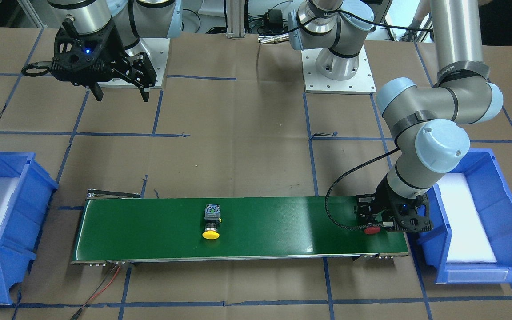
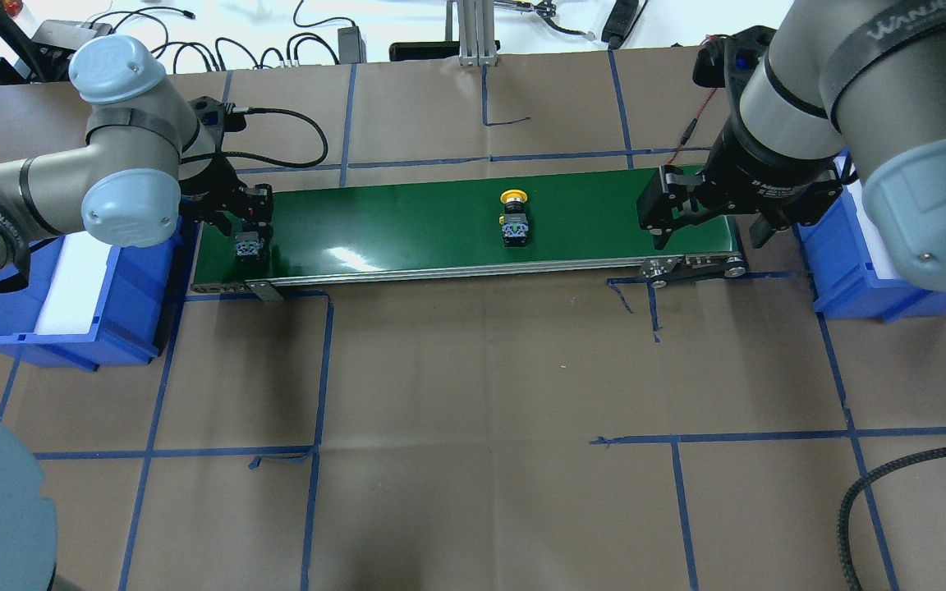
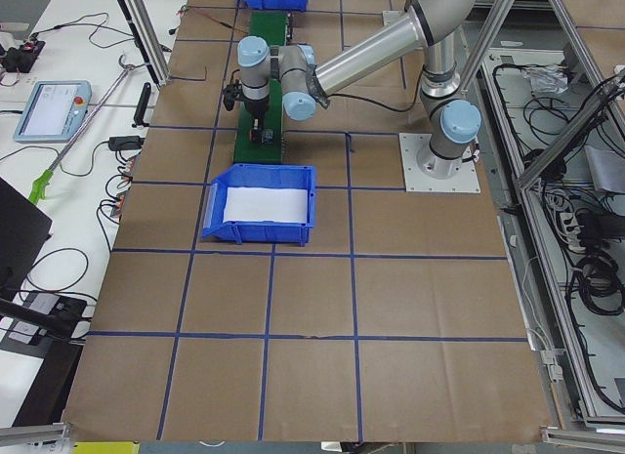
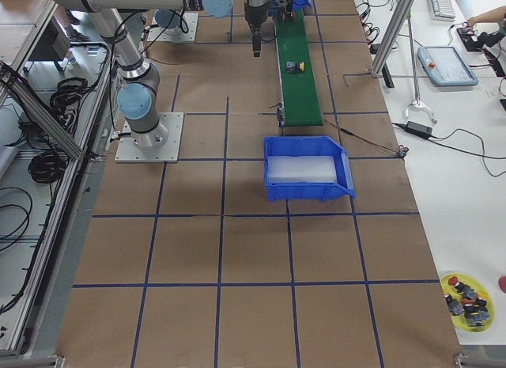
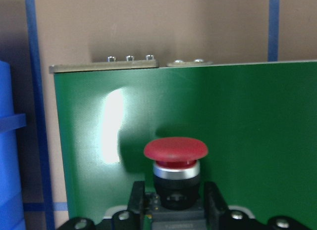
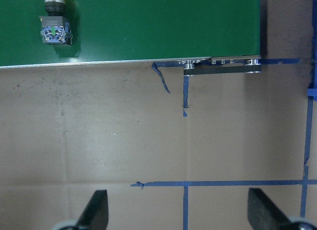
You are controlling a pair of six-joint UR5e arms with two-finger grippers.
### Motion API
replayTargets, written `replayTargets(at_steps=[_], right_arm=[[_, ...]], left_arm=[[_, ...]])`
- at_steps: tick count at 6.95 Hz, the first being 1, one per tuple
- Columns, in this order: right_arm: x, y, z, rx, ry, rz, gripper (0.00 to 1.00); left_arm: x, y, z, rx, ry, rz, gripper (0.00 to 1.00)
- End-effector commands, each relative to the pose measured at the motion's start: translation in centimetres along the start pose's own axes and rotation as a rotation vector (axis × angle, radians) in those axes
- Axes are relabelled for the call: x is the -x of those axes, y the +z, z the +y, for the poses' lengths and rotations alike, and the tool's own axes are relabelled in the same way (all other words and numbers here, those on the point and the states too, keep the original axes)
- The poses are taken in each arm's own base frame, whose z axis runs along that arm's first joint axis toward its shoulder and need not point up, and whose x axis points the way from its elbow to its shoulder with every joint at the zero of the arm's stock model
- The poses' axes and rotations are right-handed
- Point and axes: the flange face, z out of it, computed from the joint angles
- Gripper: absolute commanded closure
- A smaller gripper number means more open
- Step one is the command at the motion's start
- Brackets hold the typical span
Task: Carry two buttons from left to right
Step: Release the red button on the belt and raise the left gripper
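The left gripper (image 5: 174, 193) is letting go of the red button's black body at the conveyor belt (image 5: 257, 116) end; whether it touches the belt is unclear. Released tilted, it may roll off. The yellow button (image 1: 211, 224) lies mid-belt. The right gripper (image 1: 122, 94) hangs wide open, empty.

Tabletop (image 2: 473, 369) covered w/ brown paper, blue tape (image 2: 153, 453) laid in a grid (some strips torn or curling). Alu posts (image 4: 393, 28) stand at its edges. White benches (image 3: 93, 83) run along the long side opposite the bases, each w/ a pendant (image 3: 51, 110) and leads. Cables (image 4: 35, 158) tangle in the framing on the base side. Light bright, even.
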Motion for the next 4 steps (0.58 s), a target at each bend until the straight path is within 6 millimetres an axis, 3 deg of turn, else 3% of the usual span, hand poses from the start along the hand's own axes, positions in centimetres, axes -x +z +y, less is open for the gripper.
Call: replayTargets(at_steps=[1, 2, 4], right_arm=[[0.0, 0.1, 0.0, 0.002, -0.001, 0.0, 0.0], [0.0, 0.0, 0.0, -0.001, -0.001, 0.001, 0.0], [-0.1, 0.0, -0.2, -0.01, -0.001, 0.006, 0.0]], left_arm=[[0.5, -4.1, -1.5, -0.045, -0.006, -0.013, 0.0], [0.5, -7.3, -2.0, 0.0, -0.008, -0.005, 0.0], [-0.3, -14.5, -1.2, 0.103, -0.035, 0.017, 0.0]])
